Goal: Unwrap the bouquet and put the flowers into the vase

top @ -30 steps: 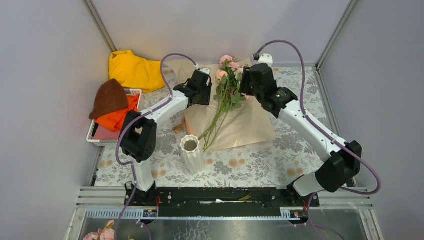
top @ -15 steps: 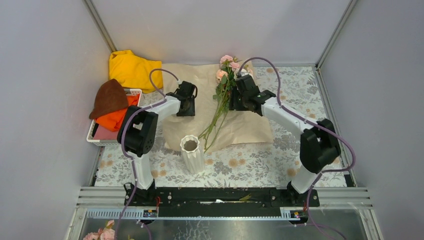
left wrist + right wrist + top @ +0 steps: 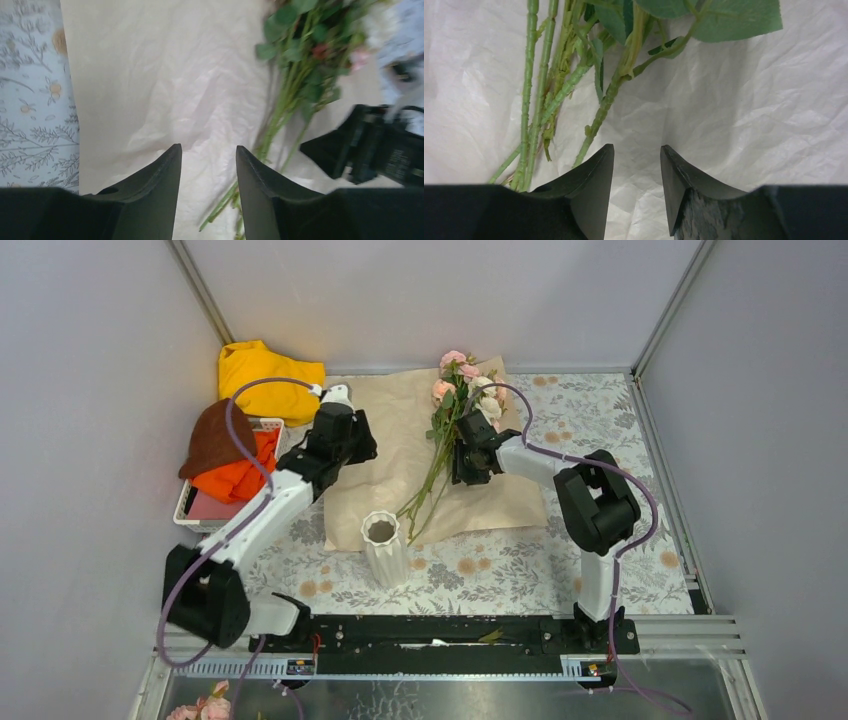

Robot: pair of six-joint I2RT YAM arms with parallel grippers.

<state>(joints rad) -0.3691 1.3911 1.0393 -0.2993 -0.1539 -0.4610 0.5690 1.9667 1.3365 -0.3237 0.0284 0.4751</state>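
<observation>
Left pincer (image 3: 207, 150) and right pincer (image 3: 636, 150) both gape empty above the paper (image 3: 400, 430). Flowers (image 3: 442, 430) lie just ahead-left of the right, which should straddle them squarely before clenching; vase (image 3: 382, 540) stands well apart.

Your two arms share one build: white tubular links between bulky black joint housings, on the left arm (image 3: 265, 515) as on the right arm (image 3: 530, 458). A purple cable (image 3: 229, 425) loops along each. The jaws are matte black, curved and tapering. A black rail (image 3: 440, 632) carries both bases.
</observation>
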